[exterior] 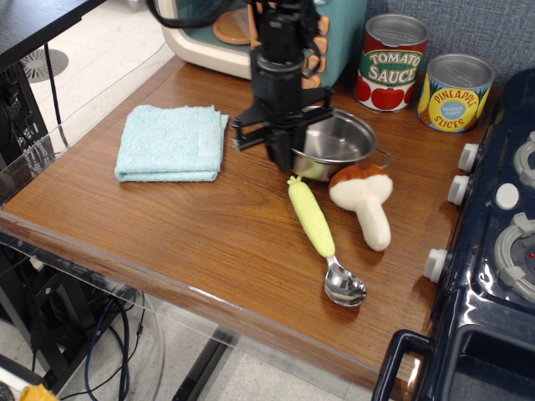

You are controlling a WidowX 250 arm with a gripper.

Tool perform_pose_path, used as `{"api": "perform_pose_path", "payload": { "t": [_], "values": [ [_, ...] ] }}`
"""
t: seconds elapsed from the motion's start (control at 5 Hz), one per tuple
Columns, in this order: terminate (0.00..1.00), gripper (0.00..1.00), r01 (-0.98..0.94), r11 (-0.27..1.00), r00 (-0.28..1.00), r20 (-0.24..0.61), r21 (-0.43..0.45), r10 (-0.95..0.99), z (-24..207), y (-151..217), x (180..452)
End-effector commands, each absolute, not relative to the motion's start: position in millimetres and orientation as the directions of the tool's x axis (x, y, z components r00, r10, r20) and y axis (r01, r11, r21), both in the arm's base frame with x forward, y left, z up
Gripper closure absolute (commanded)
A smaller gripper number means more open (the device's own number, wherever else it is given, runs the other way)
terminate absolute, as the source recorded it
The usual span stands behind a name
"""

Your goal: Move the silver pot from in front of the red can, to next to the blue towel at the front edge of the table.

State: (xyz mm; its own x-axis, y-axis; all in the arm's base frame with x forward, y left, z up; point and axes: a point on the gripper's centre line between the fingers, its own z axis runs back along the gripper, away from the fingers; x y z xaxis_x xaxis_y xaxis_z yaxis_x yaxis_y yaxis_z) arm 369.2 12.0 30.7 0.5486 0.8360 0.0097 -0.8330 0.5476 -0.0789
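At the left, the light blue folded terry towel (171, 142) with a small pale tag lies flat on the brown wood-grain table (192, 242), close to the front edge. Just right of it, the black gripper (280, 149) comes down from above and is clamped on the near-left rim of the shallow shiny steel pot (338, 142). The pot looks tilted and slightly lifted, and it sits in front of the red tin, well short of its goal. Below it lies a metal spoon with a yellow-green handle (322, 238), and a plush mushroom with a brown cap (364, 196) touches or nearly touches the pot's front.

The step in hand seems to be carrying the pot towards the free stretch of table beside the towel at the front edge. Done well, that means raising the pot enough to clear the spoon handle and mushroom, keeping the rim grip firm so the pot does not swing, and setting it down flat beside the towel, not on it.

At the right, the red tin (393, 63) reads "Tomato Sauce", and the yellow and blue tin (454, 92) reads "Pineapple Slices".
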Motion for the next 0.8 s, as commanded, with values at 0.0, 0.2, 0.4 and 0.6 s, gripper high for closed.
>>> {"api": "perform_pose_path", "payload": {
  "t": [0.0,0.2,0.4,0.6],
  "values": [
    [0.0,1.0,-0.814,0.522,0.521,0.075,-0.256,0.85,99,36,358],
    [0.0,1.0,-0.809,0.531,0.523,0.104,-0.25,0.846,110,45,336],
    [0.0,1.0,-0.814,0.54,0.526,0.124,-0.213,0.841,106,58,303],
    [0.0,1.0,-0.815,0.545,0.533,0.114,-0.197,0.839,98,65,280]
  ]
}}
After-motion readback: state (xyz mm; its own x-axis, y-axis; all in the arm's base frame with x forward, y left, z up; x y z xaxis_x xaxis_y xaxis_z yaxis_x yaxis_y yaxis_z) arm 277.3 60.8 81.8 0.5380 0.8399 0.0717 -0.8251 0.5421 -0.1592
